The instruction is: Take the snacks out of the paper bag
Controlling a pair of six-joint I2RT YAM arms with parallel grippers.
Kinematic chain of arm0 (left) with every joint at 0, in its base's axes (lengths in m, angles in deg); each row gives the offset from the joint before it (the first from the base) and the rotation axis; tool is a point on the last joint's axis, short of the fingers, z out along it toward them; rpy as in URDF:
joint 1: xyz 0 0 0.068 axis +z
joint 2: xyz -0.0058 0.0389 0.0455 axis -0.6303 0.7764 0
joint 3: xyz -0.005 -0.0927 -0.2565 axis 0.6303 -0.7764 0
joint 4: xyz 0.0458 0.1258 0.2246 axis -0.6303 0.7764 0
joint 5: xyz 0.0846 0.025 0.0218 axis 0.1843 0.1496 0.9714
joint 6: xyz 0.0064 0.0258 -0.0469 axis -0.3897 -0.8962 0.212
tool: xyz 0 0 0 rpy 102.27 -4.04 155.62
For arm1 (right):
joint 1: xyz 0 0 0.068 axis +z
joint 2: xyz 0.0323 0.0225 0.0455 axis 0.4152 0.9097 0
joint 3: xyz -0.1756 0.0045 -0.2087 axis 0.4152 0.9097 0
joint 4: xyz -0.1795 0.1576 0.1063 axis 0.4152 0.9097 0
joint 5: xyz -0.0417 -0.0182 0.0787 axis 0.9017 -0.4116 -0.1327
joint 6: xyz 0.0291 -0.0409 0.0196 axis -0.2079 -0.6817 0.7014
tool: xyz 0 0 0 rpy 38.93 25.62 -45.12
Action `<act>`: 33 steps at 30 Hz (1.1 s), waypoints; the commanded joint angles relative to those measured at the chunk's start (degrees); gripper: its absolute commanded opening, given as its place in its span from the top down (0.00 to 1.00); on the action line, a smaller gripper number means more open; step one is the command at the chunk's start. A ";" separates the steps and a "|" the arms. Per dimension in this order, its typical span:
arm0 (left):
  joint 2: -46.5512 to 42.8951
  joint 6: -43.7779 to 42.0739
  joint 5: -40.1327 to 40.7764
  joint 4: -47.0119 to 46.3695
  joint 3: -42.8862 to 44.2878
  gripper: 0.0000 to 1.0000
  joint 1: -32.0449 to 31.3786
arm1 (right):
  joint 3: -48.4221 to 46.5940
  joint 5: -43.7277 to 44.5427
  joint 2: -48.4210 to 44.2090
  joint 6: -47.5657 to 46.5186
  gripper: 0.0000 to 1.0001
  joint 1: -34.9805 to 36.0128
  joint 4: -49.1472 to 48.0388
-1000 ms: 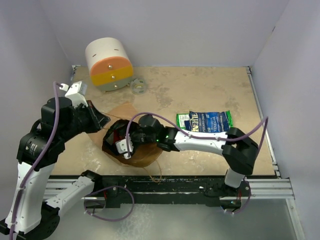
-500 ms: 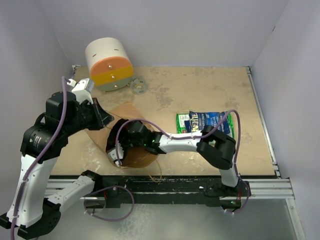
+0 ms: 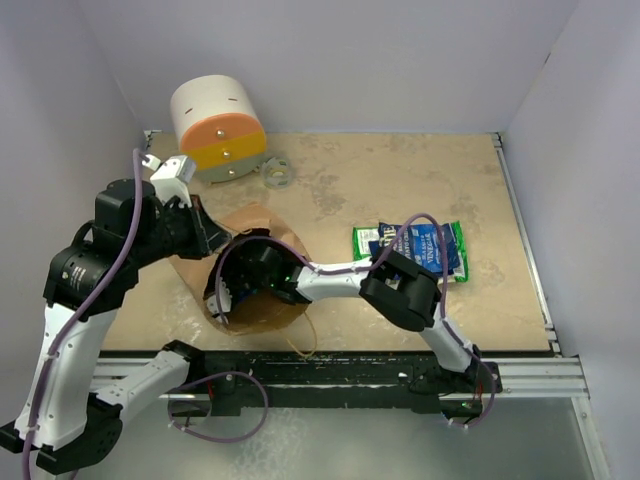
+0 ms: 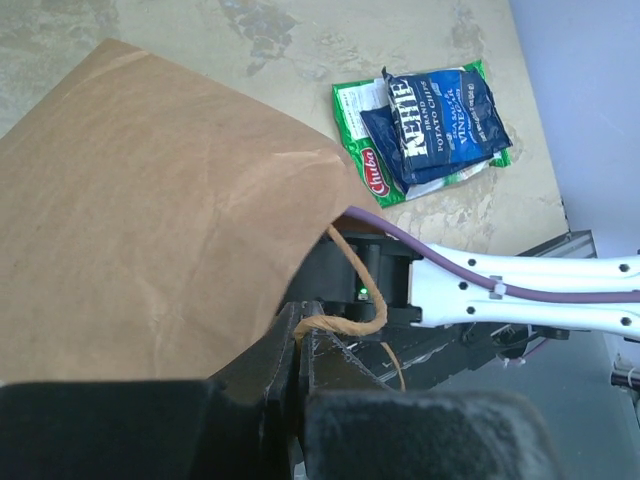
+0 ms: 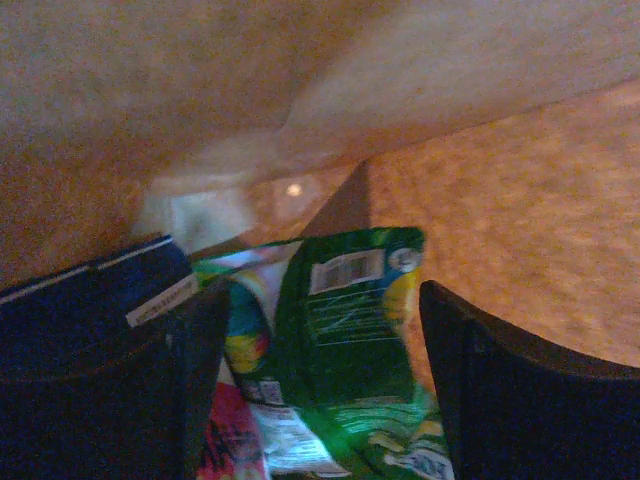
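Inside the paper bag (image 5: pixel 300 70), a green snack packet (image 5: pixel 340 330) is being straddled by the wide-spread right fingers (image 5: pixel 520 400); the bag's twisted handle is being pinched by the left fingers (image 4: pixel 262 372).

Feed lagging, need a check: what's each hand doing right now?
Left hand: closed, holding the brown kraft paper bag.
Right hand: open inside that bag, holding nothing.

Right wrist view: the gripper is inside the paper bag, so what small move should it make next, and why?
Probably ease forward a little and close on the green packet. The right gripper is open inside the paper bag, its fingers either side of that packet, and the left gripper holds the bag's mouth open.
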 commanded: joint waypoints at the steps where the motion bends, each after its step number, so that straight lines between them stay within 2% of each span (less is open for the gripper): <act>1: 0.01 -1.73 -0.56 -0.37 3.24 1.00 -0.01 | -1.35 -0.73 1.50 -0.78 0.29 -2.03 -1.06; 3: -0.15 -1.75 0.78 0.41 3.62 1.00 0.04 | -0.41 -1.77 0.94 -0.22 0.44 -2.39 -1.32; 8: -0.76 -0.23 5.65 2.05 3.99 1.00 0.07 | 3.71 -2.12 -3.15 2.51 0.72 -2.57 -3.45; 14: -0.95 3.30 10.77 2.68 3.93 1.00 0.07 | 8.67 -1.93 -9.88 7.09 0.99 -2.43 -4.14; 23: -1.30 6.44 14.33 0.86 3.98 1.00 0.07 | 15.95 -1.80 -22.15 17.00 1.00 -2.01 -4.03; 29: -0.39 6.25 13.55 0.47 5.48 1.00 0.07 | 21.06 -2.07 -25.67 20.02 1.00 -1.68 -4.27; 33: -0.39 5.64 12.54 0.70 5.95 1.00 0.05 | 21.97 0.16 -25.87 15.70 0.83 -1.71 0.02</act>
